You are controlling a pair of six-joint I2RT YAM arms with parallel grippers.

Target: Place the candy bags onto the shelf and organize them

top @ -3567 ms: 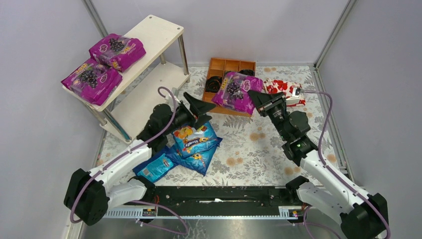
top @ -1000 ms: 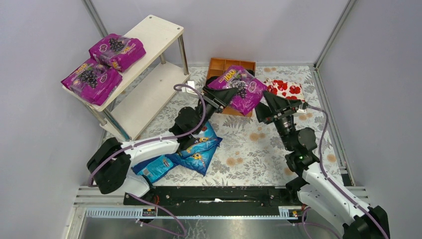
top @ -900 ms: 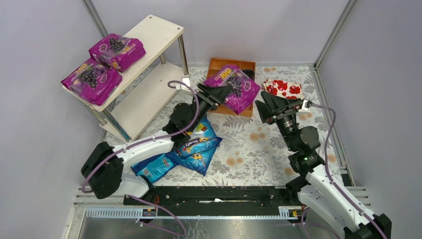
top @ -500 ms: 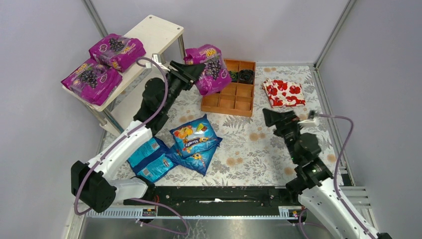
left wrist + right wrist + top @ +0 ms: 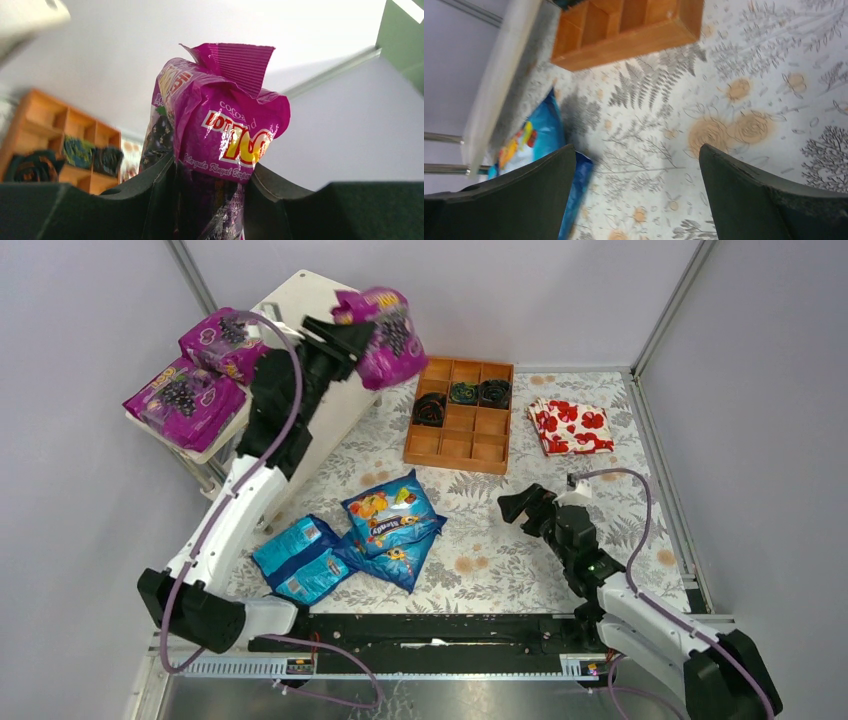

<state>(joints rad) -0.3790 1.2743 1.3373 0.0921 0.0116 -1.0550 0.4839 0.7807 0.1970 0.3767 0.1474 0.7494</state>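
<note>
One glossy magenta candy bag (image 5: 220, 135); ridged seal

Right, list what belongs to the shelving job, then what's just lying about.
Job: magenta-purple glossy candy bag in left gripper; two shelved purple bags; pale cream wooden shelf; blue glossy candy bags.
Lying about: orange-brown wooden compartment tray; folded white cloth with red flowers.

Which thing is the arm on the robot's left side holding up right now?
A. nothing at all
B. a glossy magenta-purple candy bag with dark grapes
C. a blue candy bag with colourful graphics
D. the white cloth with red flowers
B: the left gripper is clamped on the glossy magenta-purple candy bag, lifted near the top of the pale cream wood shelf.
</note>
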